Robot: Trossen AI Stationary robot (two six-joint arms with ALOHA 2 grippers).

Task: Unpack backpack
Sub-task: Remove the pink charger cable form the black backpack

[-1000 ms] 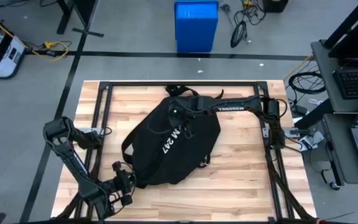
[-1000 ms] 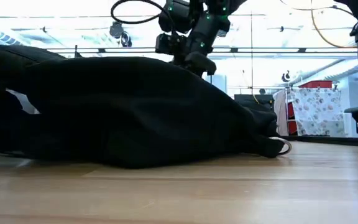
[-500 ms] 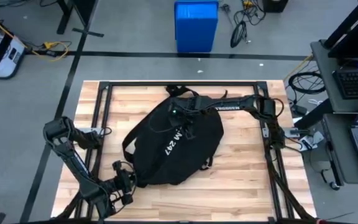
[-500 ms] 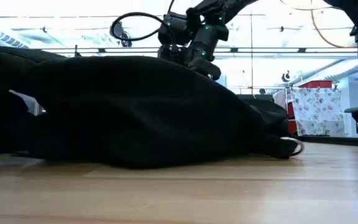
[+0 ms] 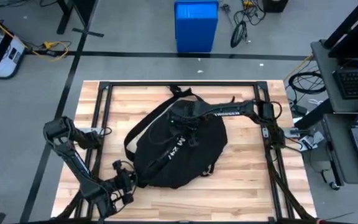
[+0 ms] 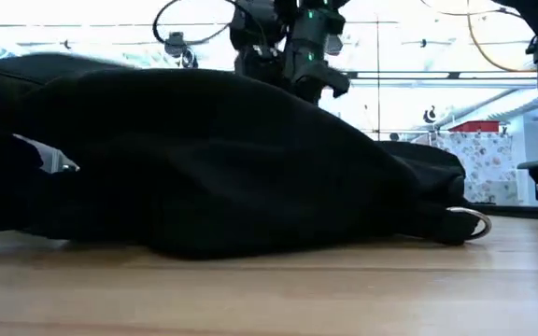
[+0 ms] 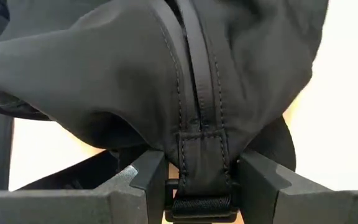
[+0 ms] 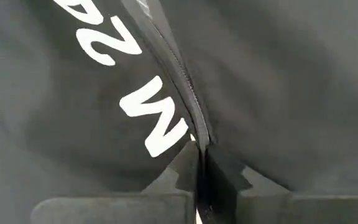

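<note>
The large black soft fabric backpack (image 5: 176,144) with white lettering lies flat on the light wooden slatted table (image 5: 247,168), roughly at its centre, running diagonally from the far middle toward the near left corner. In the low view the backpack (image 6: 213,159) fills most of the width as a low dark mound, with a small metal ring (image 6: 467,224) resting on the wood at its right end.

The left gripper (image 5: 122,185) sits at the near left corner of the table, at the backpack's lower end. In the left wrist view its two dark fingers (image 7: 143,176) are clamped on a black webbing strap tab (image 7: 202,163) where a stitched seam of the bag runs down into the gap.

The right gripper (image 5: 188,117) reaches in from the right side of the table and rests on top of the backpack near its middle. In the right wrist view its fingers (image 8: 179,176) are pressed together on the fabric at a zip line (image 8: 174,68) that runs beside the white lettering (image 8: 154,124); only a thin slit shows between them.

A blue plastic bin (image 5: 196,26) stands on the floor beyond the table.
</note>
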